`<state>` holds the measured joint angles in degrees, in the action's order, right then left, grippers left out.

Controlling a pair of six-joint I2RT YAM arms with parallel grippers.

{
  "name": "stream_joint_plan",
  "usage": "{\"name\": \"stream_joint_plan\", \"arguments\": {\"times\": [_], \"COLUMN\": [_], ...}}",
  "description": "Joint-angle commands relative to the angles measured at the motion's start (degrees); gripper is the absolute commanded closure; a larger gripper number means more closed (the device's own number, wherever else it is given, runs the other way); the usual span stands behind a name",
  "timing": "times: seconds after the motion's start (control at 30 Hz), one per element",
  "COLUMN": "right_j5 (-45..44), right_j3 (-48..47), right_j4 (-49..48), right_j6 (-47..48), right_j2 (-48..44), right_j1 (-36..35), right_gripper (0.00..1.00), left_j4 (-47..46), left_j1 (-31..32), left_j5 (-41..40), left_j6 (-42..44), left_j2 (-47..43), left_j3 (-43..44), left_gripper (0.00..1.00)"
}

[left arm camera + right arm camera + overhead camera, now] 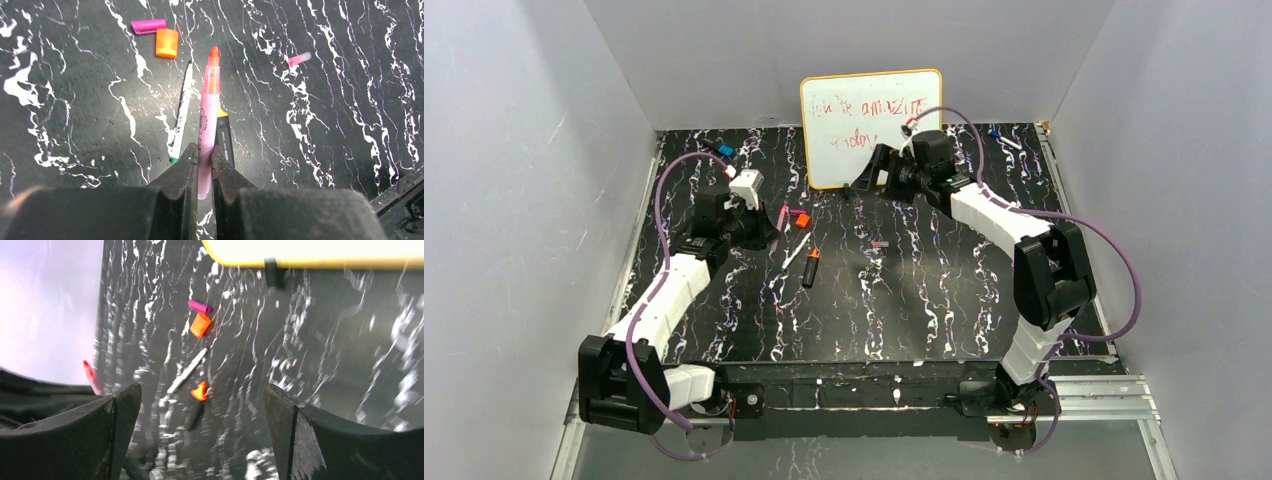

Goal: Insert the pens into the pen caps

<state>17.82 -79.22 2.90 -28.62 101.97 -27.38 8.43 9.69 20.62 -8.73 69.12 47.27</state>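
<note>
Left pincer (pixel 202 162) is clenched on the pink pen (pixel 207 112), gripping near the rear end. The orange tip points away from the wrist. The top view shows this pen only as a short pink sliver beside the pincer; the left wrist view shows the grip plainly.

Just left of the held pen, the white pen (pixel 181 112) lies flat on the tabletop (pixel 75 125), its green end nearest the pincer. The black marker (pixel 224 142) is partly hidden under the pink pen in the left wrist view. The right wrist view shows its orange end clearly.

Beyond the pens, the magenta cap (pixel 148 26) and orange cap (pixel 167 42) lie close together, apart from every pen. The small pink cap (pixel 299 59) sits alone to the right, well apart from the rest.

Right pincer (pixel 201 390) is released, fingers spread wide with nothing between them. The top view places it just in front of the whiteboard (pixel 871 125). Its own camera is blurred but takes in both near caps, the white pen and the black marker.
</note>
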Motion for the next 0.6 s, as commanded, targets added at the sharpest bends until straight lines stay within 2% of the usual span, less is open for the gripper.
{"name": "stream_joint_plan", "arguments": {"times": [0.0, 0.1, 0.3, 0.4, 0.57], "right_j5": [-3.6, -2.7, 1.0, 1.5, -0.1], "right_j3": [4.9, 9.2, 18.7, 19.8, 21.6], "right_j4": [0.2, -9.4, -37.2, -41.1, -44.8], "right_j6": [-37.0, -41.4, -28.2, -24.6, -19.5], "right_j2": [-0.8, -2.1, -6.5, -7.3, -9.9], "right_j1": [0.1, -1.3, -7.3, -9.1, -10.5], "right_gripper": [0.01, 0.03, 0.13, 0.15, 0.16], "left_j4": [-1.9, -4.8, -13.0, -15.2, -15.2], "left_j1": [0.3, 0.4, 0.4, 1.6, 3.1], "left_j5": [-0.1, 2.5, 15.5, 21.5, 25.2], "left_j6": [3.9, 3.0, -5.8, -8.3, -8.7], "left_j2": [-3.1, -4.9, -0.9, 2.6, 6.3], "left_j3": [1.6, -0.4, -0.7, 0.2, 0.5], "left_gripper": [1.0, 1.0, 1.0, 1.0, 1.0]}}
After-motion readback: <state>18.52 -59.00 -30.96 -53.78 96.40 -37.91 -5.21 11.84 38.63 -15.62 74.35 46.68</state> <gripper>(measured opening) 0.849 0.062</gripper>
